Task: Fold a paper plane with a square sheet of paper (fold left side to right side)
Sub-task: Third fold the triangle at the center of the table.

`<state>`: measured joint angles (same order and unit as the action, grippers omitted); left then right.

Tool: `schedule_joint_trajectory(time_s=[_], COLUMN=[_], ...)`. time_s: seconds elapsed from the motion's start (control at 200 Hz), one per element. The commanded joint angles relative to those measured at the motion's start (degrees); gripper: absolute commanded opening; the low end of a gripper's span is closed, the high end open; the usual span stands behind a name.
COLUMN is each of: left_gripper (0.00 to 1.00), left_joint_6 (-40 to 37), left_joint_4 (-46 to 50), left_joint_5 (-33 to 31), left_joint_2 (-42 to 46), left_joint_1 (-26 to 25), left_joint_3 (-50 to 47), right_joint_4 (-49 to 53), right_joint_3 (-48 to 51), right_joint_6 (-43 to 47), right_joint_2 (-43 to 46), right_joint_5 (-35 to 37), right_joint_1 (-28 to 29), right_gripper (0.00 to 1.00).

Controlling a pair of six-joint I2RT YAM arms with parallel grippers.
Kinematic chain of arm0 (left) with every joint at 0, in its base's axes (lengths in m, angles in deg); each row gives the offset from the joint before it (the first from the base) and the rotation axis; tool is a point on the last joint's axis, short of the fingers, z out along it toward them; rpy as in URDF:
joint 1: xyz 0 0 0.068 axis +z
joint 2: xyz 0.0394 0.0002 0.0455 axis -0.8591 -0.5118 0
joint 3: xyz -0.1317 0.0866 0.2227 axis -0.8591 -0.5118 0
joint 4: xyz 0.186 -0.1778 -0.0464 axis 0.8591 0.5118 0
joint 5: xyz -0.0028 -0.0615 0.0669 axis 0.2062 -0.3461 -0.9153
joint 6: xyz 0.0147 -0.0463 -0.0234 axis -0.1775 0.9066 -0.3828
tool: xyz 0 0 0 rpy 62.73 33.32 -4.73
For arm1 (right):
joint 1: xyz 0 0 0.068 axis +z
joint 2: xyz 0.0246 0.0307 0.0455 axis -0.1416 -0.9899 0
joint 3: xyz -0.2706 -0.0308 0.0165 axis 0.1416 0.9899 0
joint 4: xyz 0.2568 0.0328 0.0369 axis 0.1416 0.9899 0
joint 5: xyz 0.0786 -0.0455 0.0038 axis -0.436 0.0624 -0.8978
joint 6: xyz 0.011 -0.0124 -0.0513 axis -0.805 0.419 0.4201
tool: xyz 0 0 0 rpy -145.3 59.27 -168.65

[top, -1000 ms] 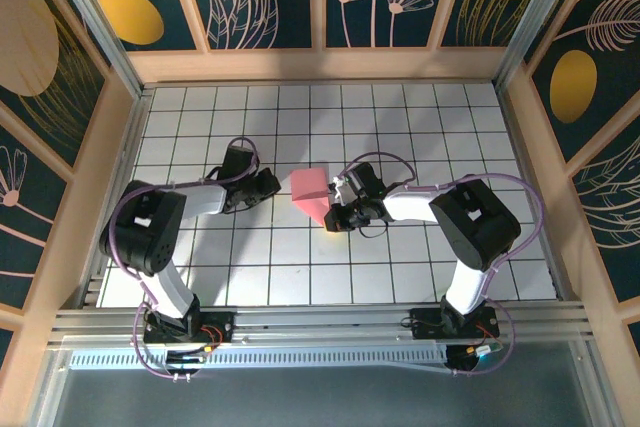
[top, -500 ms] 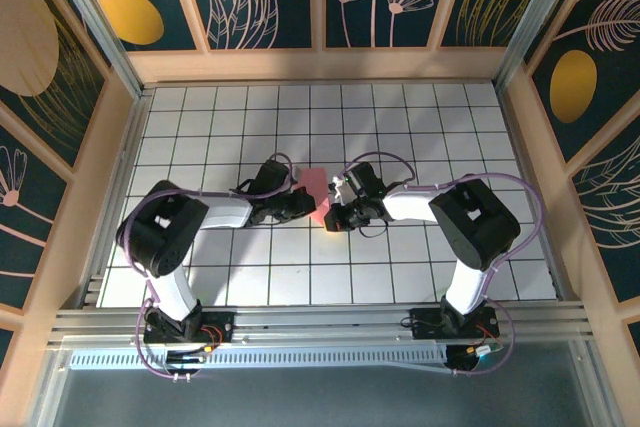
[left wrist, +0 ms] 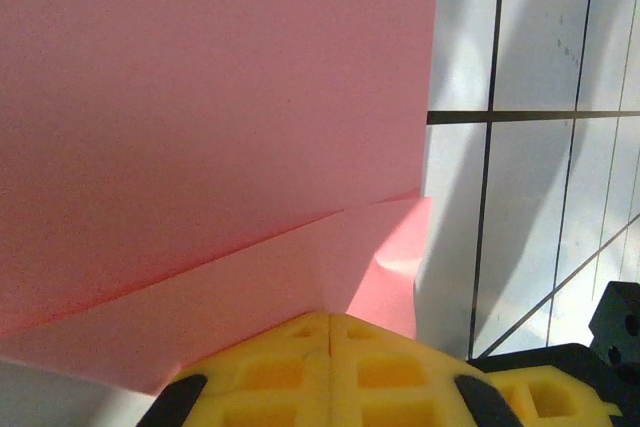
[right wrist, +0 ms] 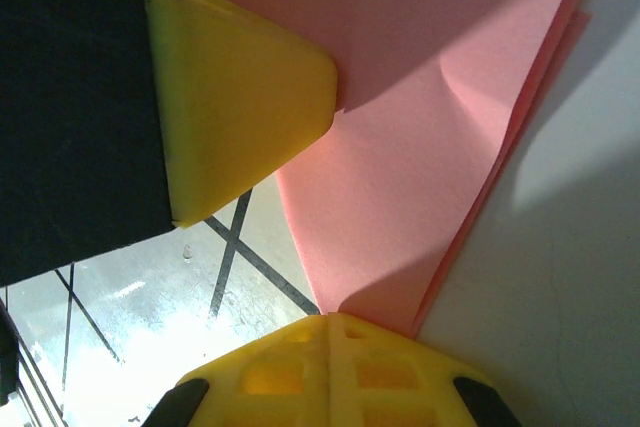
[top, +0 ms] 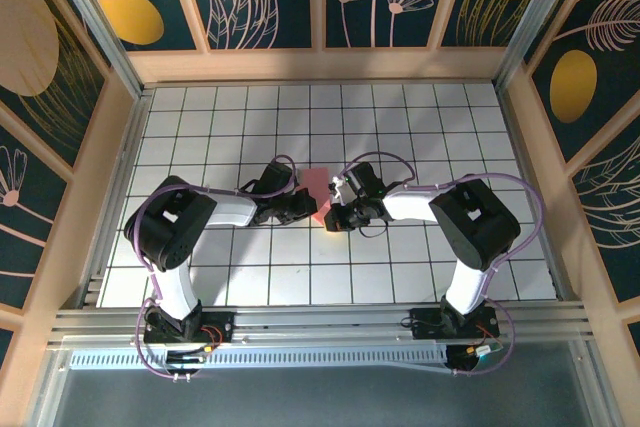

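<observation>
The pink paper (top: 318, 183), part-folded, is pinned flat between and just beyond the left gripper (top: 303, 207) and right gripper (top: 329, 217), both pressed together, presumably so that the crease is held down.

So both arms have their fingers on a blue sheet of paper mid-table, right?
Not blue: the sheet of paper is salmon-pink, as the top external view shows. The left fingers and right fingers do rest on it mid-table.
</observation>
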<state>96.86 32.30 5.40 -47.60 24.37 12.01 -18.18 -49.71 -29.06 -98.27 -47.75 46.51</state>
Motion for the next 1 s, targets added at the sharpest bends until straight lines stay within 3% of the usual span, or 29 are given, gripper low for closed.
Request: schedule_joint_trajectory(time_s=[0.0, 0.44, 0.721, 0.996], left_gripper=[0.0, 0.0, 0.0, 0.0], left_joint_6=[0.4, 1.1, 3.5, 2.9], left_joint_4=[8.3, 9.2, 4.6, 5.1], left_joint_5=[-5.8, -7.2, -4.0, -4.5], left_joint_2=[-3.3, -4.7, -4.8, -4.1], left_joint_1=[-0.4, -0.3, -0.5, -0.6], left_joint_3=[-1.1, -1.1, -2.5, -2.8], right_joint_4=[12.0, 13.1, 15.6, 8.7], right_joint_3=[3.6, 5.9, 4.4, 1.8], right_joint_6=[0.6, -0.1, 0.6, -2.1], right_joint_2=[-0.9, 3.3, 10.3, 9.5], right_joint_5=[4.6, 4.2, 1.6, -0.8], right_joint_1=[0.7, 1.0, -0.8, -0.9], right_gripper=[0.0, 0.0, 0.0, 0.0])
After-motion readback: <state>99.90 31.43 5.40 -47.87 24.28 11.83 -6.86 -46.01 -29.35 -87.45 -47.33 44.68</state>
